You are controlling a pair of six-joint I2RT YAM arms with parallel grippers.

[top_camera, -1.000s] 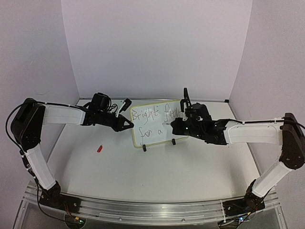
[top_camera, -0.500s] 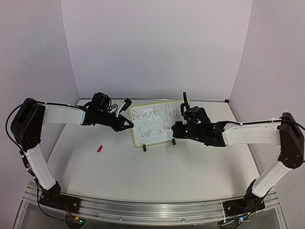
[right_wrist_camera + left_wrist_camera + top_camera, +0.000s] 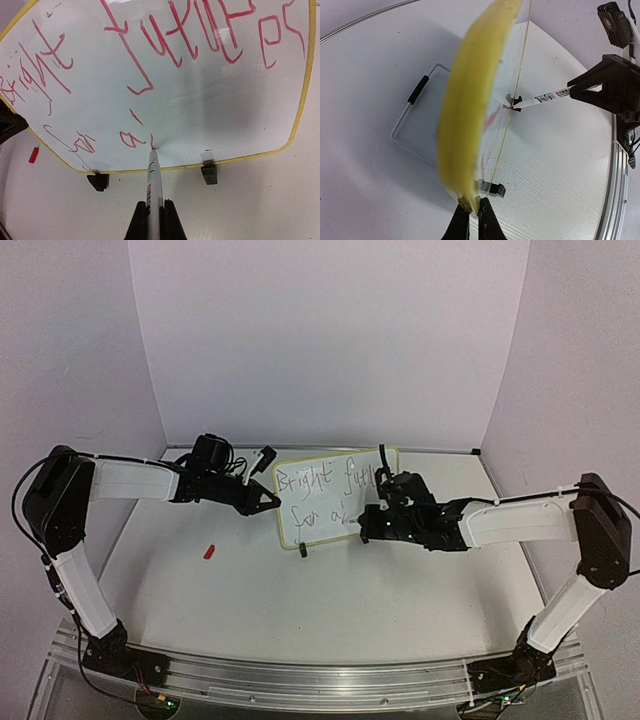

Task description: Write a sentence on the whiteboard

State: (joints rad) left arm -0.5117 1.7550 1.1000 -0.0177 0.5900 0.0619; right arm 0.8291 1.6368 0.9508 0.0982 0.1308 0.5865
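The whiteboard (image 3: 320, 535) stands tilted at the table's middle, pale yellow rim and white face. The sentence (image 3: 310, 480) reads "Bright futures" above "for a" plus a short stroke; in the right wrist view it (image 3: 170, 40) is red. My left gripper (image 3: 272, 502) is shut on the board's left rim (image 3: 475, 100), also seen in its wrist view (image 3: 470, 215). My right gripper (image 3: 366, 527) is shut on a white marker (image 3: 154, 185), gripper (image 3: 154, 215) low in front of the board (image 3: 215, 115). The marker tip touches the lower line right of the "a".
A small red marker cap (image 3: 208, 551) lies on the table left of the board, also in the right wrist view (image 3: 33, 154). Two black clip feet (image 3: 209, 174) hold the board's lower edge. The wire stand (image 3: 415, 120) lies behind the board.
My right gripper has moved left and down along the board with the marker, and a new short red stroke stands right of the "a". The left gripper has not moved.
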